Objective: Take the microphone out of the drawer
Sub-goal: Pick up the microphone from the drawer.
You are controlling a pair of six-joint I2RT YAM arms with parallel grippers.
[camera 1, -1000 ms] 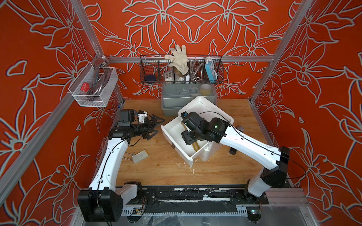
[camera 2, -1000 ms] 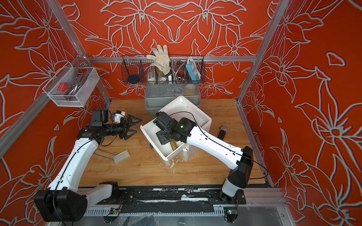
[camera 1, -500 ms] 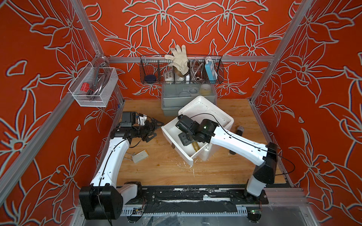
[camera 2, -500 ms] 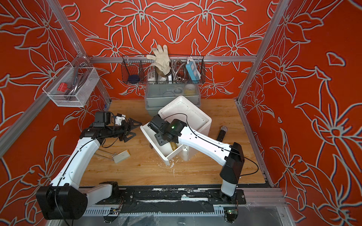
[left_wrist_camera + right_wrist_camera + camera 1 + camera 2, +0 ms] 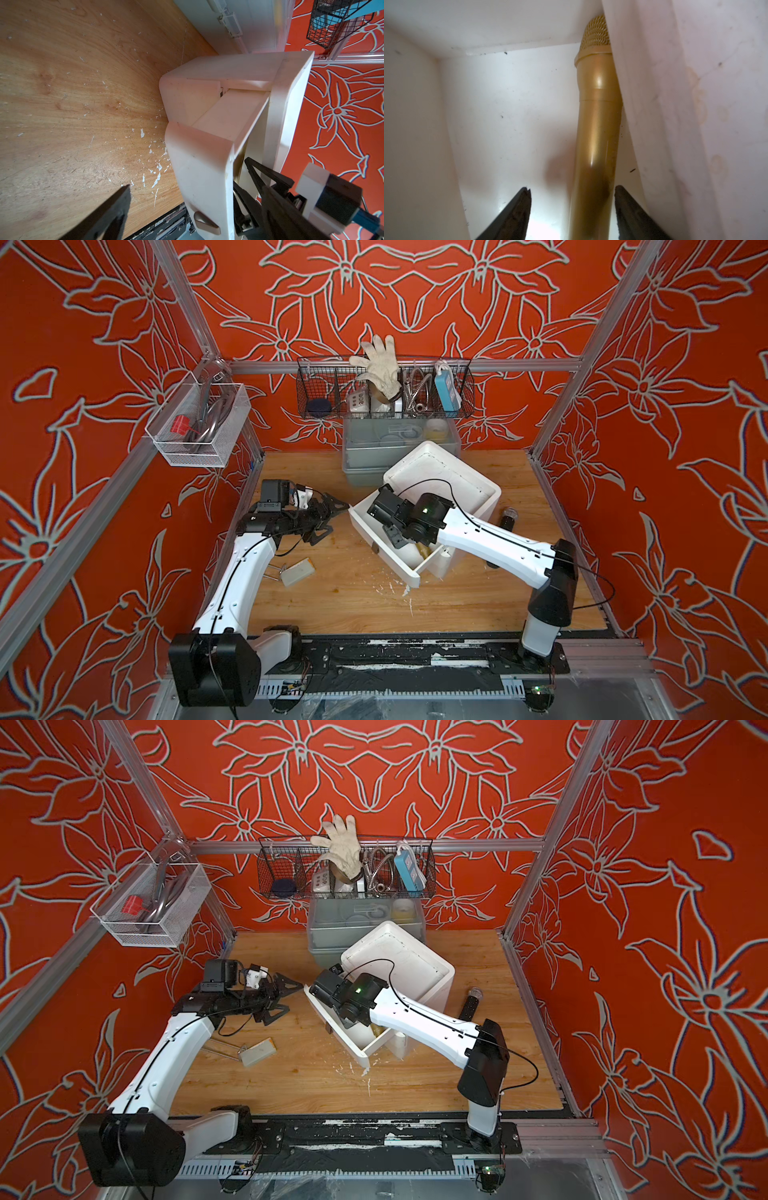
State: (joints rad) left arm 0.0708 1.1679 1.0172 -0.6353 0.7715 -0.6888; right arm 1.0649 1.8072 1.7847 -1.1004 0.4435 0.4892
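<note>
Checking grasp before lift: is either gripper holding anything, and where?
Nothing held. Right gripper is open, straddling the gold microphone handle in the drawer, not clamped. Left gripper open, empty.

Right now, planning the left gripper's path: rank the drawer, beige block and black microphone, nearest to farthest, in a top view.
1. Drawer, right beside the left gripper.
2. Beige block, toward the robot's base.
3. Black microphone, beyond the cabinet.

Fig. legend, as I see it from the console. Back wall: black wire rack (image 5: 320, 391) w/ white glove (image 5: 380, 364), blue power strip (image 5: 446, 391). Left wall: white mesh basket (image 5: 195, 452). Grey bin (image 5: 363, 462) under rack. Beige block (image 5: 296, 571) on worktop (image 5: 353, 610).
</note>
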